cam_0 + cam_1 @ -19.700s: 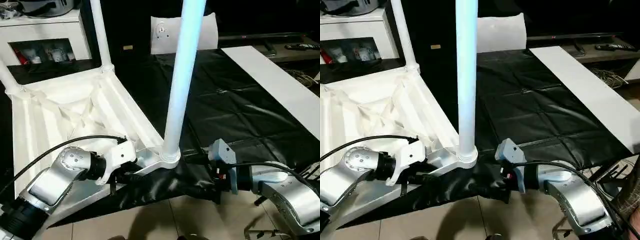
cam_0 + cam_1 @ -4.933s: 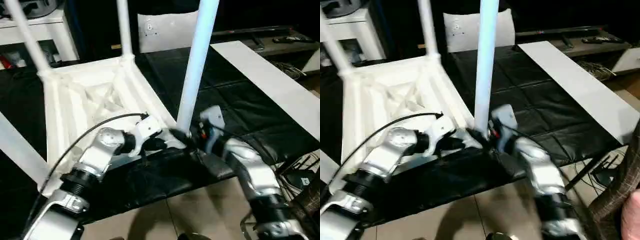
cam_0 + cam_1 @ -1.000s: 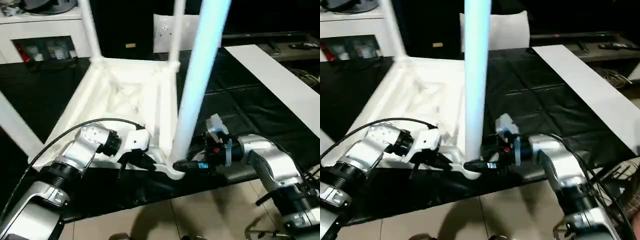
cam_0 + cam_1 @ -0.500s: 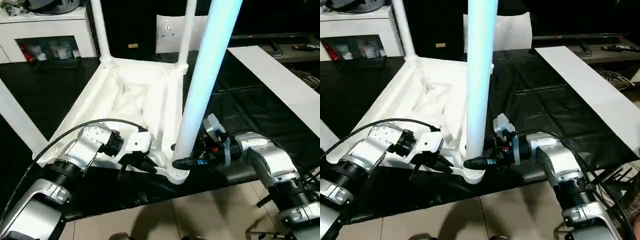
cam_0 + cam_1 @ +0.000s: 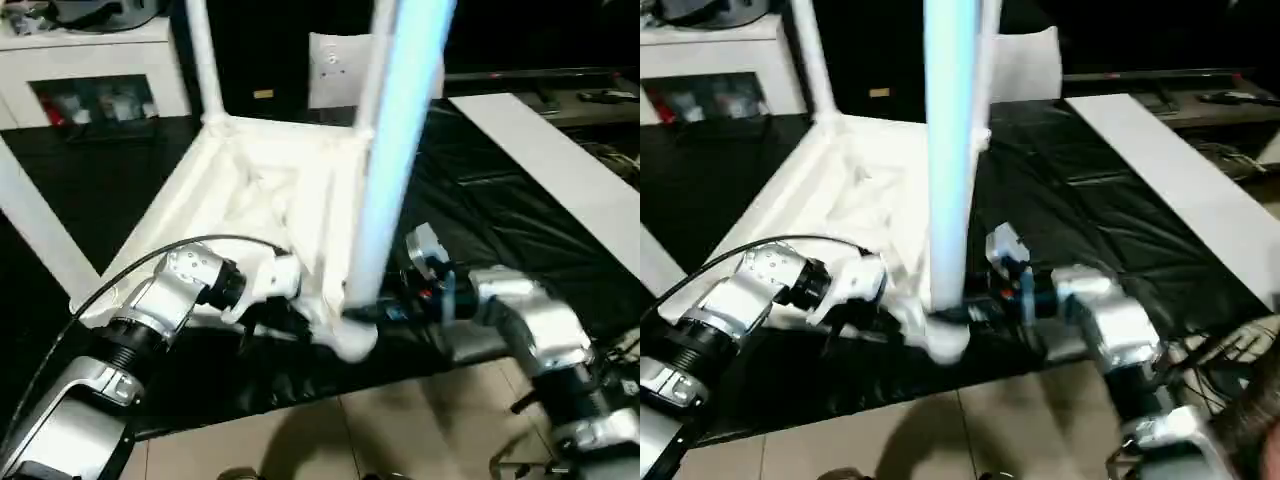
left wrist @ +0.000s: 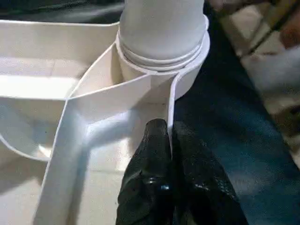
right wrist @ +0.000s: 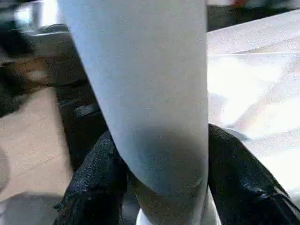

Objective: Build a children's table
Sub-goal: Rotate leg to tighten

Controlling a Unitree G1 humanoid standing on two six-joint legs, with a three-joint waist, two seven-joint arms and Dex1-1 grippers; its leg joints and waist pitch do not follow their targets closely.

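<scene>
The children's table lies upside down on the black mat, its white ribbed tabletop [image 5: 265,195] facing up with legs standing in the corner sockets. The nearest leg [image 5: 395,150] rises from the front socket [image 5: 350,340]. My left gripper [image 6: 168,129] is shut on the thin rim of the tabletop [image 6: 75,126] just beside that socket [image 6: 161,56]. My right gripper [image 7: 161,180] hugs the base of this leg [image 7: 150,84], with black fingers [image 7: 96,187] pressed against both sides of it. In the head views the right gripper [image 5: 372,313] sits at the leg's foot.
Other legs stand at the far corners [image 5: 203,60] and at the left [image 5: 35,235]. A white cabinet [image 5: 90,45] and a white flat bag [image 5: 335,65] are at the back. A long white board [image 5: 560,170] lies right on the black mat [image 5: 480,210]. Tiled floor [image 5: 350,430] is in front.
My right gripper's fingers have drawn in around the base of the nearest leg. The left gripper has kept its hold on the rim. The view has shifted slightly.
</scene>
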